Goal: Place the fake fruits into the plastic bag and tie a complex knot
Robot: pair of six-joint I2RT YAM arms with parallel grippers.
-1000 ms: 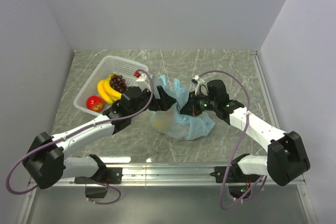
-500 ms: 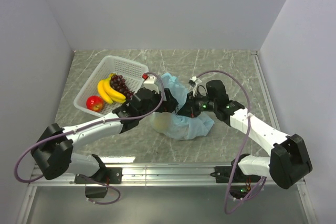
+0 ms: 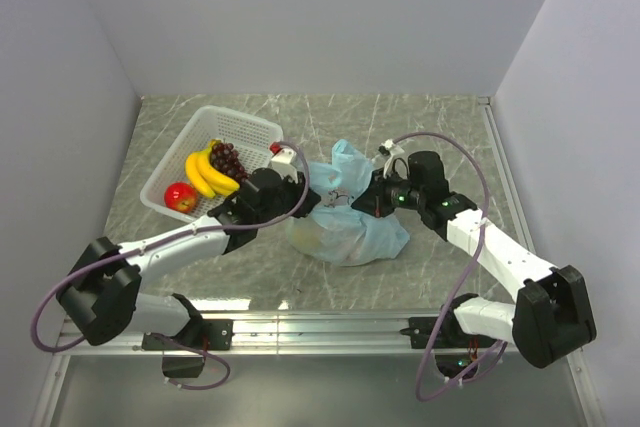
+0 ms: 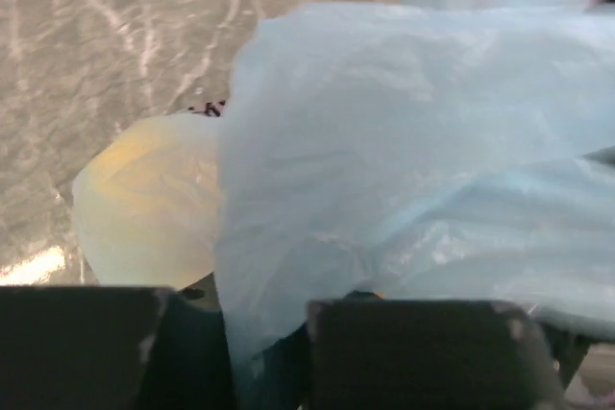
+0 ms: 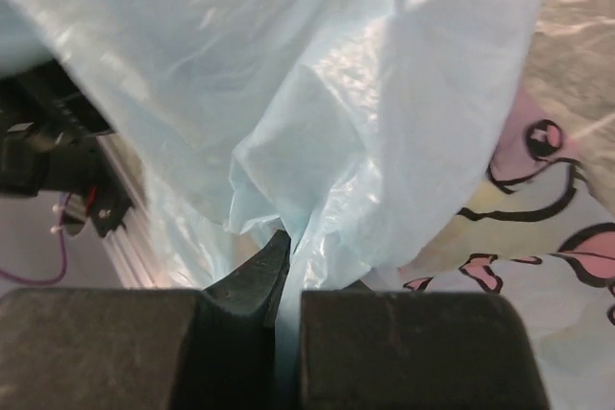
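Top external: plastic bag (image 3: pixel 350 227), thin crinkly light-blue translucent film, sits mid-table (image 3: pixel 450 137) on grey veined stone-look surface; bulged body toward the near edge, a pointed lobe of film standing toward the far side; upper film spans left-right between the two grippers, so long axis runs roughly across the table. A pale yellow fruit (image 3: pixel 308 234) shows through the film, rounded, kind not clear. White latticed basket (image 3: pixel 170 159) just left of bag holds bananas (image 3: pixel 203 173), curved, glossy yellow; grapes (image 3: pixel 226 158), dark, knobbly; apple (image 3: pixel 181 197), red, round.

Left wrist: left gripper (image 4: pixel 269 362) has jaws drawn in on a hanging fold of bag film; yellow form behind the film.

Right wrist: right gripper (image 5: pixel 283 333) nearly closed, a thin pleat of film pinched between the fingers; pink-and-black printed figures on the film to the right.
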